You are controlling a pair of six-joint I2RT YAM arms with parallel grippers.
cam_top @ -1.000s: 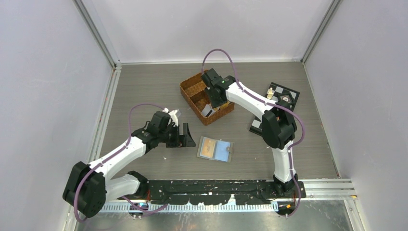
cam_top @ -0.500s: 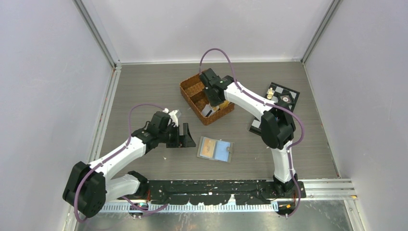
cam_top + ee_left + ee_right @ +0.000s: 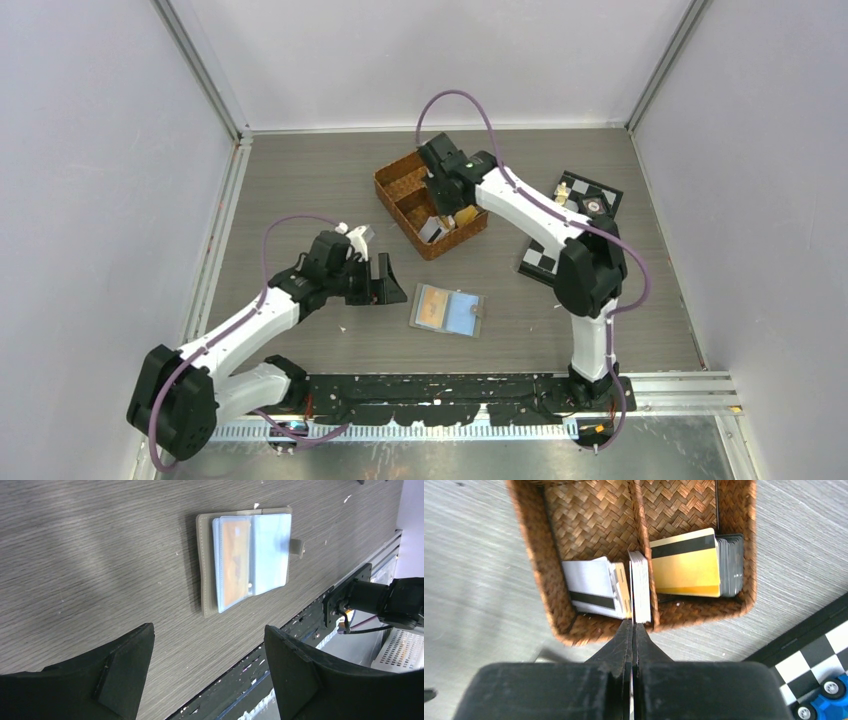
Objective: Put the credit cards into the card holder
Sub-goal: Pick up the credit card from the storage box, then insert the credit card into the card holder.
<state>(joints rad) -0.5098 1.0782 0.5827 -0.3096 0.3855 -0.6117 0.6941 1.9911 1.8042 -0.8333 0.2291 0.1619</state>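
**Right gripper closed at the basket, card holder lying open**

The right gripper reaches down at the near wall of the wicker basket. Its two fingers are pressed flat together with no gap showing. Their tips meet the near end of a stack of cards that stands on edge against the basket's middle divider. Whether one thin card is pinched between them cannot be told.

The credit cards sit in both compartments at the basket's near end. On the left of the right wrist view, a white card with a dark stripe leans beside the stack. On the right, a gold card with a dark stripe lies in front of a grey pile.

The card holder lies open and flat on the grey wood-grain table, well apart from the basket and nearer the arms' bases. Its clear sleeves face up, and an orange card sits inside one of them. The snap tab sticks out from one side edge.

The left gripper hovers above the table just beside the card holder — jaws spread wide, nothing between them. A checkered board lies on the table to the right of the basket, partly under the right arm.
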